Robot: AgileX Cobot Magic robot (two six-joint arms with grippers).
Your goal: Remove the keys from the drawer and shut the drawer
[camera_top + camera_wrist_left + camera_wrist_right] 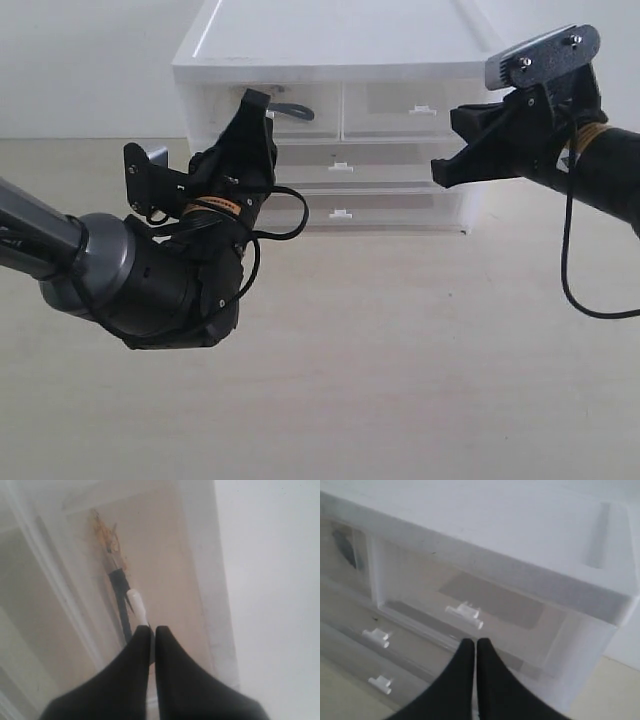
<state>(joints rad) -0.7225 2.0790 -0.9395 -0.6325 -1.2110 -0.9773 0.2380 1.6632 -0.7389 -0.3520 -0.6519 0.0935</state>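
Observation:
The drawer (262,110) is the left one of the white unit's top pair and sits pushed into the unit. Through its translucent front the keys (107,540) show blurred: gold rings above a black strap (119,587), which also shows as a dark shape in the exterior view (292,110). My left gripper (152,628) is up against that front (255,100), shut on the drawer's small white tab handle (137,605). My right gripper (440,172) hovers shut and empty in front of the unit's right side, its fingertips (475,641) short of the right top drawer's handle (465,615).
The white drawer unit (330,40) stands at the back of a pale wooden table (400,380). Below the top pair are two full-width drawers with tab handles (340,166) (342,213). A white wall rises behind the unit.

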